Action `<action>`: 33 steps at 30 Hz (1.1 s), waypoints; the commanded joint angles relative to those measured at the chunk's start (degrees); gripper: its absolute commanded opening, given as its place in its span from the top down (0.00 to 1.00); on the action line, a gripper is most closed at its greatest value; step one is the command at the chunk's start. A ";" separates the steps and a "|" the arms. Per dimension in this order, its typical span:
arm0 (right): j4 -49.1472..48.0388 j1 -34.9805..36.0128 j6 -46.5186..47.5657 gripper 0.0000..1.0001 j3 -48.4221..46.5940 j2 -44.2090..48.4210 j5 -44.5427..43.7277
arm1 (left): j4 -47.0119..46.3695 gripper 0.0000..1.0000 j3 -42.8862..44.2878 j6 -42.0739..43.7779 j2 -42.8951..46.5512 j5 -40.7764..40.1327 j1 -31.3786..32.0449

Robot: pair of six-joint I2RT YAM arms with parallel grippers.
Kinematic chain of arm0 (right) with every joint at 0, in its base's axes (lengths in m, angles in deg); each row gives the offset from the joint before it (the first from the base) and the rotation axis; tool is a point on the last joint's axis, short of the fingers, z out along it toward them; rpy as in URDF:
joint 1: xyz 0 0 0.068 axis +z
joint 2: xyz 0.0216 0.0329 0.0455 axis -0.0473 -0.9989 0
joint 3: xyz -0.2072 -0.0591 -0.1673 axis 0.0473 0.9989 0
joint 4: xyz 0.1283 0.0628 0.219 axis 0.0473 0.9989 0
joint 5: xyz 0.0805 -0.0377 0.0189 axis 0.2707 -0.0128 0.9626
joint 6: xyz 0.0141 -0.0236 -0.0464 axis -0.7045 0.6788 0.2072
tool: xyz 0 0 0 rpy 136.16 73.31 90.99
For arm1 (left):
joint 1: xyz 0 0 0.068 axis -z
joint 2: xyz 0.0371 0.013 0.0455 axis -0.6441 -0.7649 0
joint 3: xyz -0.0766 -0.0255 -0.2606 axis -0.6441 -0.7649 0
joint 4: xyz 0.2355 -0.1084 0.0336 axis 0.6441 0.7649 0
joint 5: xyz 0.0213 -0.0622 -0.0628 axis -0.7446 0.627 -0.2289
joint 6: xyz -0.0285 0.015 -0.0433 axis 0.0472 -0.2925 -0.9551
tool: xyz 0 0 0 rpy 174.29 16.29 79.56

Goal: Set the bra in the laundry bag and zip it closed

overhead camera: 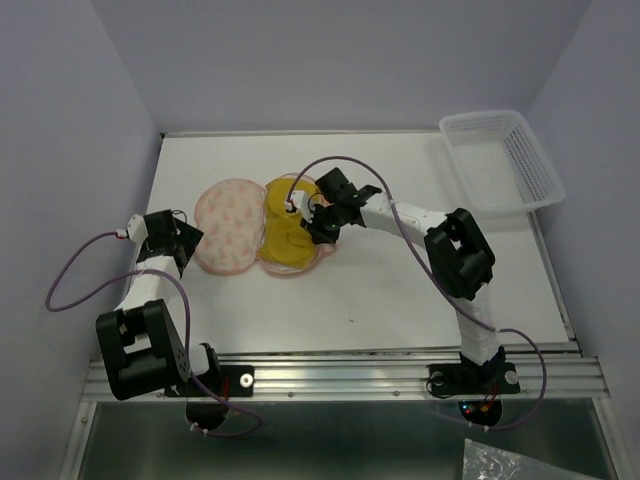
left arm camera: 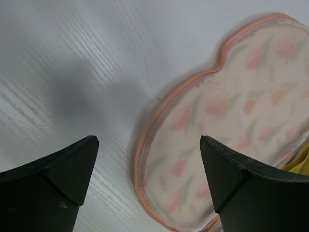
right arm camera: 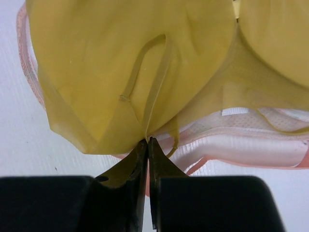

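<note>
Loading step. My right tool [right arm camera: 147, 141] pinched bra [right arm camera: 120, 58] edge; left tool [left arm camera: 148, 141] wide, empty. Next: tuck into laundry bag [left arm camera: 231, 121].

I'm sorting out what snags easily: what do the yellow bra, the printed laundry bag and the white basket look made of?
Bra: thin, soft matte fabric, probably a stretch knit; it drapes and wrinkles. Laundry bag: fine mesh textile with pink fabric edging; tiny holes show. Basket: seemingly rigid white plastic, with lattice walls.
</note>
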 commanded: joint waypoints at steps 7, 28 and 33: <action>-0.43 2.46 2.27 0.91 -5.73 3.88 -9.06 | -1.99 0.01 -0.78 1.17 0.59 1.55 -0.16; -3.16 6.07 -0.01 0.90 -13.73 -4.03 -5.38 | -3.22 0.01 -1.49 1.61 0.06 5.06 -0.15; -3.42 6.59 -1.42 0.86 -13.73 -6.23 -5.64 | -3.48 0.01 -2.01 1.70 0.06 5.33 -0.15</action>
